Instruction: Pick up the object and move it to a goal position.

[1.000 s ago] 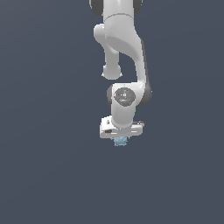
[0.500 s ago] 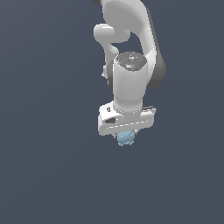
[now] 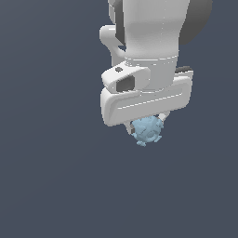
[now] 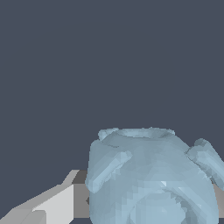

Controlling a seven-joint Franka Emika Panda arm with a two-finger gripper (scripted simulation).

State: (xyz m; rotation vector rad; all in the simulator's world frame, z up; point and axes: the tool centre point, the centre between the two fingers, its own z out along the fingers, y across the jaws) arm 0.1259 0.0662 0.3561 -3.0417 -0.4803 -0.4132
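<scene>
In the exterior view the arm (image 3: 151, 42) comes in from twelve o'clock and fills the upper middle, a little toward one o'clock of centre. Its wrist block sits directly under it. The gripper (image 3: 145, 124) hangs beneath that block, and the lump (image 3: 147, 129) is lodged between its fingers, sticking out at six o'clock below the block's lower edge and touching it. Nothing lies under the lump; the plain background surrounds it from three through nine o'clock.

In the wrist view the lump (image 4: 151, 177) sits close in front of the camera, with one finger (image 4: 52, 203) right beside it, touching its flank.
</scene>
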